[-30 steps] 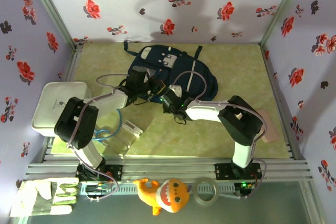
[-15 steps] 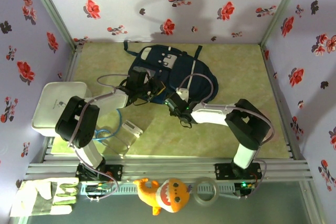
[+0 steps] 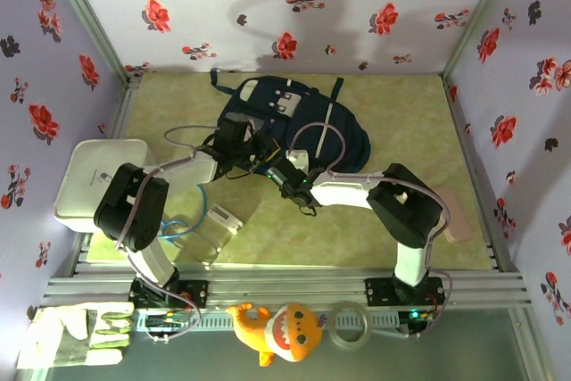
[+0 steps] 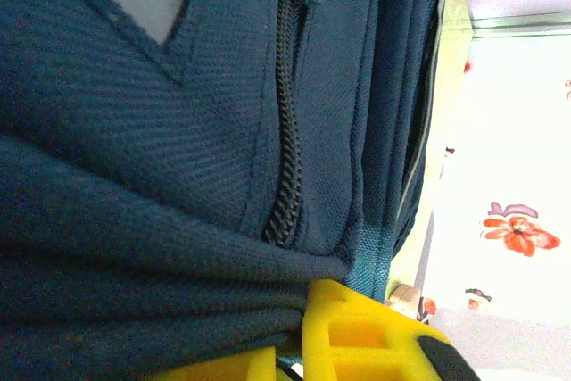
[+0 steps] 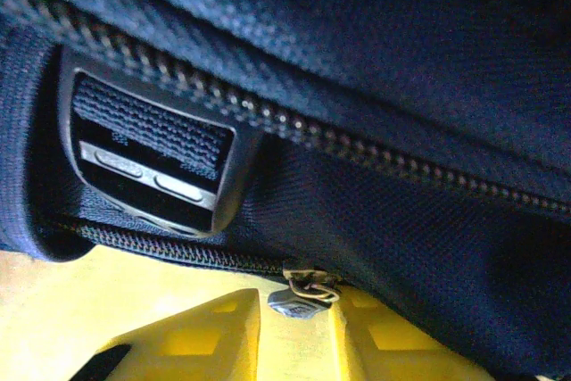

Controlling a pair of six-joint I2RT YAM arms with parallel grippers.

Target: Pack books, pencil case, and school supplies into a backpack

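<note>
Backpack (image 3: 299,118) is lying upper centre of the top view; it's soft and floppy, so cloth is bunching. Your left gripper (image 3: 252,146) is clamping its fabric. Your right gripper (image 3: 275,169) is straddling the zipper pull (image 5: 302,297), grip unclear. I'd be taking the pull, not cloth.

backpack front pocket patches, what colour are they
White-grey patches, against the navy-blue backpack fabric. The top external view shows them best.

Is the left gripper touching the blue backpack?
Touching. In the left wrist view, the backpack fabric bunches right against the yellow jaws of the left gripper, with no gap between them.
</note>
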